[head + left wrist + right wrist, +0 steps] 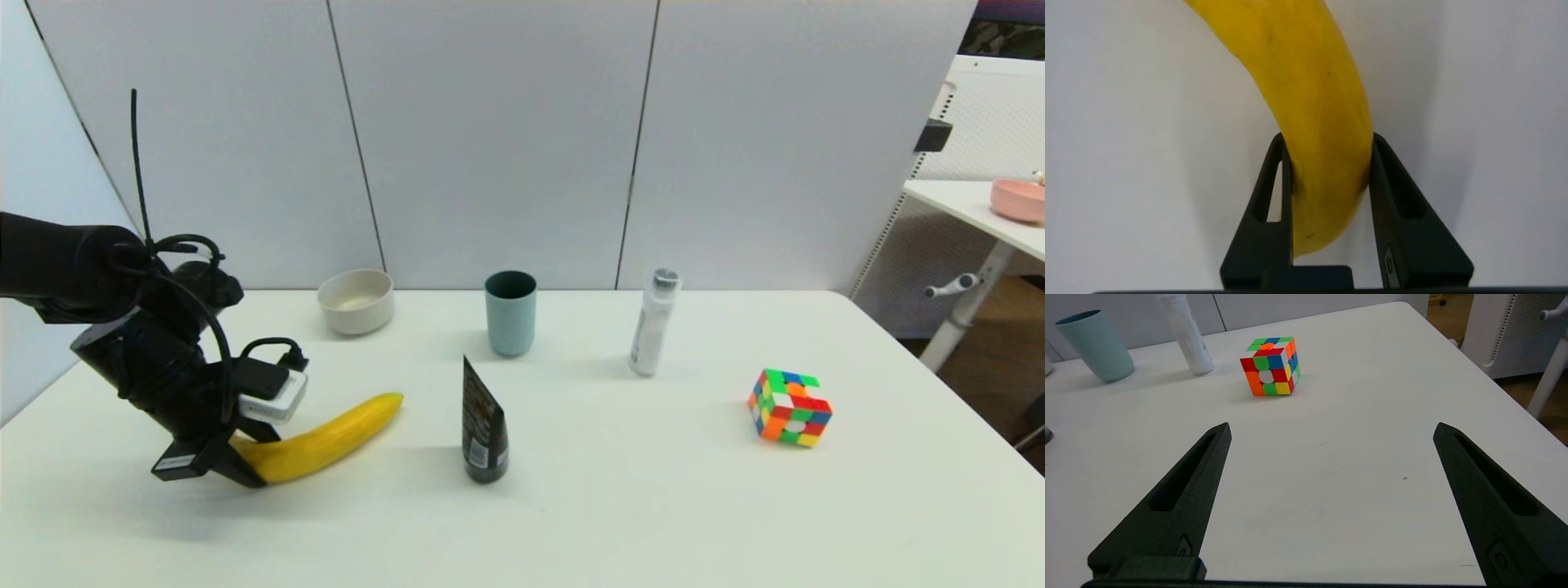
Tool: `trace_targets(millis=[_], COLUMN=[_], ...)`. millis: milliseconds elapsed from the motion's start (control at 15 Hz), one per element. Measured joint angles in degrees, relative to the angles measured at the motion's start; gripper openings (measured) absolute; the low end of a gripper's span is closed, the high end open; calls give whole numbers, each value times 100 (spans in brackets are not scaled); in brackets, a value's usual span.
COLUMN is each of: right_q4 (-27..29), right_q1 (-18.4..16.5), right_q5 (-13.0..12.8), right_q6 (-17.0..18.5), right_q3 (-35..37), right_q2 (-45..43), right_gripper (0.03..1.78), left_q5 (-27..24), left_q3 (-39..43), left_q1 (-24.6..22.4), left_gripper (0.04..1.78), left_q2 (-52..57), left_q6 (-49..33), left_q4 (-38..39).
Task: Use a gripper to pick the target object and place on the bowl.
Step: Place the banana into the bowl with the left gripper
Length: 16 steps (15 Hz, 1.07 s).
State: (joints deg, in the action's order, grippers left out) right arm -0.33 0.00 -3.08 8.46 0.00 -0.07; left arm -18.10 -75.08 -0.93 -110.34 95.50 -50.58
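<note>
The yellow banana (335, 437) lies at the front left of the white table (620, 506). My left gripper (241, 465) is shut on its near end. In the left wrist view both black fingers (1286, 171) press the sides of the banana (1306, 94), which runs away from the gripper (1327, 139). I cannot tell whether the banana rests on the table or is just off it. The off-white bowl (356, 301) stands at the back left, beyond the banana and apart from it. My right gripper (1331, 430) is open and empty above bare table, out of the head view.
A black tube (483, 425) stands on its cap just right of the banana's tip. A teal cup (510, 313), a white bottle (653, 333) and a colour cube (789, 407) stand further right. A pink bowl (1018, 199) sits on a separate side table.
</note>
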Motion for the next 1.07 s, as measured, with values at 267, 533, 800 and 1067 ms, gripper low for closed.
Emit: trace_targets(millis=[267,533,800,1067], right_q4=[2,0,0,0], right_q1=[0,0,0,0], right_q5=[2,2,4,4], right_q6=[2,0,2,5], right_q3=[0,0,0,0], right_q2=[0,0,0,0], right_gripper=[171,171,171,171], left_q5=[-129,-196,-645,-1067], left_q3=[-405,-1312,-2601,-3600], left_q1=[5,9,27,30], left_gripper=[55,55,55,55], left_q2=[111,667,774,325], left_q6=[-22,-568,-1148,-2475], left_q4=[-33,-50,-27,279])
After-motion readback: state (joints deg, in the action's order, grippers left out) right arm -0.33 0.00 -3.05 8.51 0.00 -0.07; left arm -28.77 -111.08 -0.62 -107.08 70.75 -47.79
